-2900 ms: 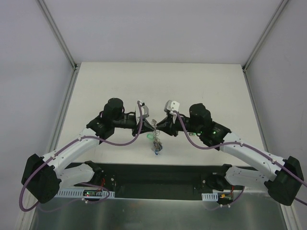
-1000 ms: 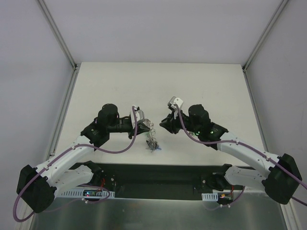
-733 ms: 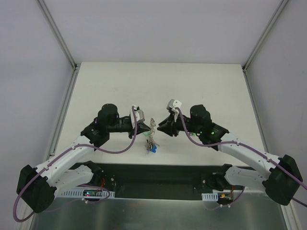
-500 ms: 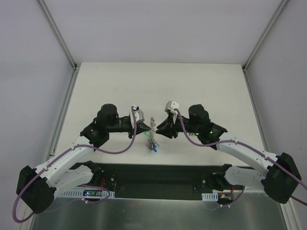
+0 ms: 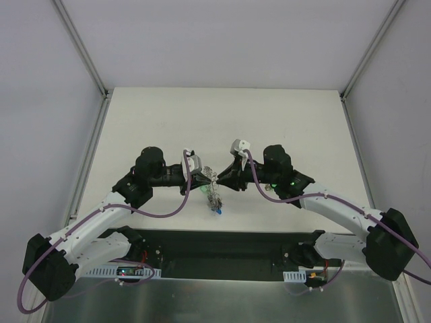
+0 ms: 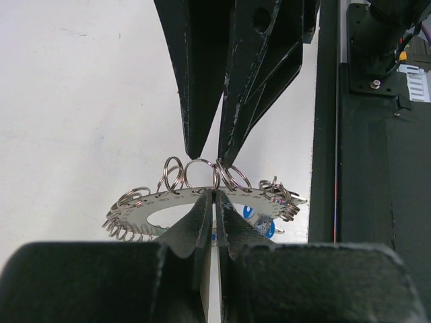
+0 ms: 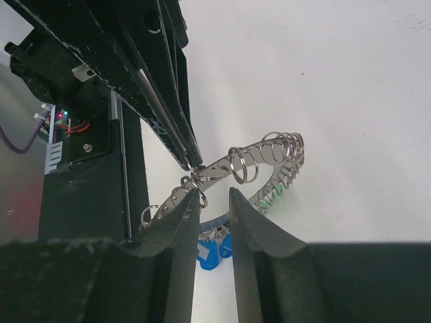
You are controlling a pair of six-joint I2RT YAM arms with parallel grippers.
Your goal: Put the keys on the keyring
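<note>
Though keys (image 7: 209, 256) already hang from the keyring (image 6: 155, 205) clamped in the left end effector (image 6: 215, 196), the narrowly parted right end effector (image 7: 213, 195) opposite looks mid-threading.

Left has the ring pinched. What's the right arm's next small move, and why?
Probably close the right gripper on the small wire loop at its tips. The left gripper is shut on the rim of the keyring, and the right jaws stand open just over that loop without gripping it yet.
</note>
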